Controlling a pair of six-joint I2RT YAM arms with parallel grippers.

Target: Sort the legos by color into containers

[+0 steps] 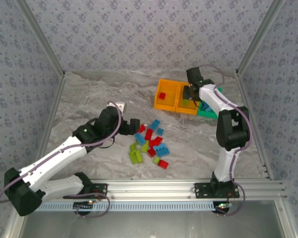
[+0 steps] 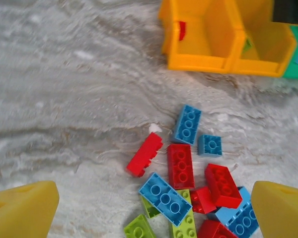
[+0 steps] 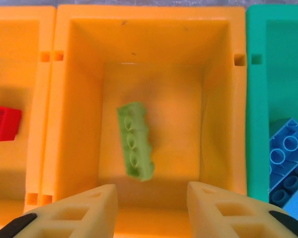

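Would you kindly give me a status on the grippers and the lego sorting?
Left gripper open by lego pile. Right gripper open above middle orange bin, green lego loose inside. Nothing in the way.

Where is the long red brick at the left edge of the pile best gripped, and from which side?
Grip the red brick across its long sides at mid-length, from above, jaws turned to its diagonal; it is narrow, and table shows on both sides.

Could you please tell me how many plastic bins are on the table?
3: left orange plastic bin, middle orange plastic bin, right green plastic bin, joined in a row.
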